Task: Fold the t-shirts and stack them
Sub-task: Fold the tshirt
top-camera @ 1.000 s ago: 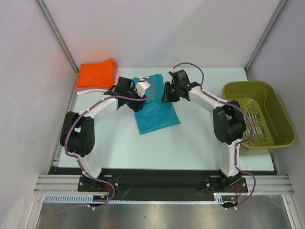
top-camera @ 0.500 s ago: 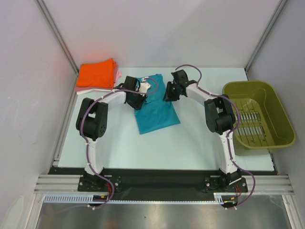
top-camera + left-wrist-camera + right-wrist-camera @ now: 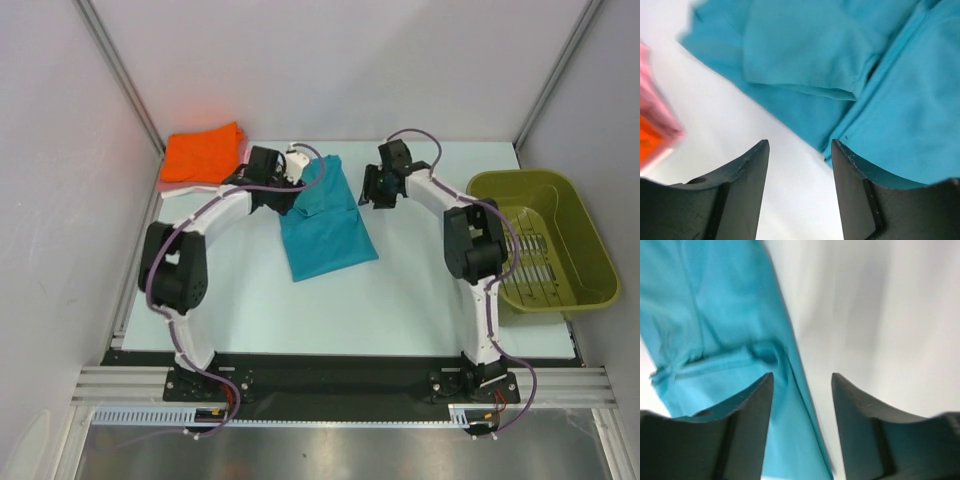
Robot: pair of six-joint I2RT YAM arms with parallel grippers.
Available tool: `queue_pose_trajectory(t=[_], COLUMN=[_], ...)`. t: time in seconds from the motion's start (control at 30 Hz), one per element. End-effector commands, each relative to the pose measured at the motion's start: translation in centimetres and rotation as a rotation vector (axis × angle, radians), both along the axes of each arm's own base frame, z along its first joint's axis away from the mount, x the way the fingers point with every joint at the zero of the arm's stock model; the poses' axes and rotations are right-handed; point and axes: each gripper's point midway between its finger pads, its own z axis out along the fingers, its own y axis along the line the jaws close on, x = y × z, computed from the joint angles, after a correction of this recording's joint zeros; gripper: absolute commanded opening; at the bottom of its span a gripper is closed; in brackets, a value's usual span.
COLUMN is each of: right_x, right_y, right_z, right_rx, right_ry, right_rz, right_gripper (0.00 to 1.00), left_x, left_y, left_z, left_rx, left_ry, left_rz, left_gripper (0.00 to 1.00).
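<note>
A teal t-shirt (image 3: 326,222) lies partly folded on the white table, far centre. A folded orange shirt (image 3: 203,152) tops a stack with a pale pink one (image 3: 172,185) at the far left. My left gripper (image 3: 285,197) is open and empty at the teal shirt's left edge. In the left wrist view the gripper (image 3: 800,150) is over bare table, the right finger against the teal cloth (image 3: 840,60), the pink (image 3: 655,110) and orange (image 3: 646,142) shirts at left. My right gripper (image 3: 369,194) is open; in its wrist view the gripper (image 3: 802,380) straddles the teal shirt's (image 3: 715,330) right edge.
An olive-green plastic basket (image 3: 590,255) stands at the right edge of the table. Grey walls and metal frame posts close in the back and sides. Bare white table (image 3: 400,290) lies in front of the teal shirt.
The left gripper has shifted slightly toward the back, the right outward toward the basket. The shirt's far part still lies partly covered by the left gripper.
</note>
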Motion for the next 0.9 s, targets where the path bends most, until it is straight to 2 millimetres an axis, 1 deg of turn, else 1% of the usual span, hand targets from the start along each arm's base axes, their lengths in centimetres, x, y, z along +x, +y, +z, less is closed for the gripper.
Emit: queue_pose_trajectory(t=[0.0, 0.03, 0.07, 0.1, 0.13, 0.17, 0.2, 0.23, 0.27, 0.3, 0.33, 0.37, 0.43, 0.5, 0.57, 0.63, 0.67, 0.73, 0.8, 0.83, 0.87], right_x=[-2.7, -3.6, -4.9, -6.0, -7.9, -8.7, -9.5, -11.0, -11.7, -12.2, -12.9, -13.5, -14.0, -14.3, -14.4, -14.3, -14.4, -14.6, -14.7, -14.7, -14.7], right_y=[-2.9, -3.1, -3.1, -3.1, -3.4, -3.5, -3.1, -3.3, -2.9, -2.7, -2.2, -2.3, -1.8, -1.4, -1.1, -0.9, -0.9, -0.9, -1.0, -1.0, -0.9], right_z=[5.6, 5.2, 4.3, 3.7, 2.5, 2.1, 1.9, 1.0, 0.9, 0.6, 0.3, -0.3, -0.6, -1.0, -1.5, -1.8, -2.1, -2.5, -2.7, -2.7, -2.7], right_rx=[-0.076, -0.079, -0.078, -0.08, -0.082, -0.082, -0.081, -0.087, -0.076, -0.07, -0.066, -0.069, -0.059, -0.044, -0.041, -0.04, -0.04, -0.039, -0.037, -0.037, -0.033], right_ry=[-0.074, -0.053, -0.018, 0.01, 0.054, 0.065, 0.071, 0.096, 0.102, 0.109, 0.118, 0.136, 0.147, 0.147, 0.152, 0.157, 0.167, 0.182, 0.182, 0.182, 0.183], right_rz=[-0.009, 0.0, 0.019, 0.033, 0.044, 0.05, 0.063, 0.068, 0.081, 0.085, 0.101, 0.102, 0.104, 0.105, 0.104, 0.101, 0.098, 0.097, 0.091, 0.091, 0.09], right_gripper=[0.57, 0.57, 0.57, 0.58, 0.58, 0.58, 0.58, 0.58, 0.58, 0.59, 0.59, 0.59, 0.59, 0.59, 0.59, 0.59, 0.58, 0.54, 0.49, 0.48, 0.47], left_x=[-2.9, -4.4, -6.4, -8.5, -9.7, -11.6, -13.1, -14.1, -15.1, -15.8, -16.1, -16.4, -17.0, -17.5, -17.6, -17.4, -17.5, -17.9, -18.6, -18.9, -19.6], left_y=[-3.6, -4.4, -4.5, -5.9, -6.3, -6.1, -7.1, -7.3, -7.1, -7.5, -7.5, -7.3, -7.4, -7.3, -7.1, -6.6, -6.5, -6.4, -6.1, -6.0, -5.7], left_z=[7.8, 7.3, 5.1, 5.0, 4.2, 2.2, 1.7, 1.3, 0.2, -0.3, -0.9, -1.6, -2.5, -3.5, -4.7, -5.2, -5.8, -6.3, -7.0, -7.3, -7.8], left_rx=[-0.093, -0.08, -0.014, 0.009, 0.037, 0.083, 0.092, 0.099, 0.111, 0.116, 0.127, 0.142, 0.175, 0.198, 0.212, 0.233, 0.237, 0.234, 0.237, 0.234, 0.24], left_ry=[-0.192, -0.184, -0.15, -0.157, -0.148, -0.114, -0.105, -0.098, -0.071, -0.062, -0.056, -0.056, -0.054, -0.047, -0.039, -0.038, -0.024, 0.003, 0.035, 0.044, 0.069], left_rz=[-0.178, -0.239, -0.326, -0.408, -0.454, -0.51, -0.565, -0.594, -0.611, -0.629, -0.632, -0.635, -0.65, -0.664, -0.654, -0.636, -0.633, -0.623, -0.632, -0.638, -0.652], left_gripper=[0.59, 0.58, 0.59, 0.58, 0.58, 0.58, 0.59, 0.59, 0.59, 0.61, 0.62, 0.63, 0.64, 0.66, 0.66, 0.66, 0.65, 0.65, 0.64, 0.64, 0.64])
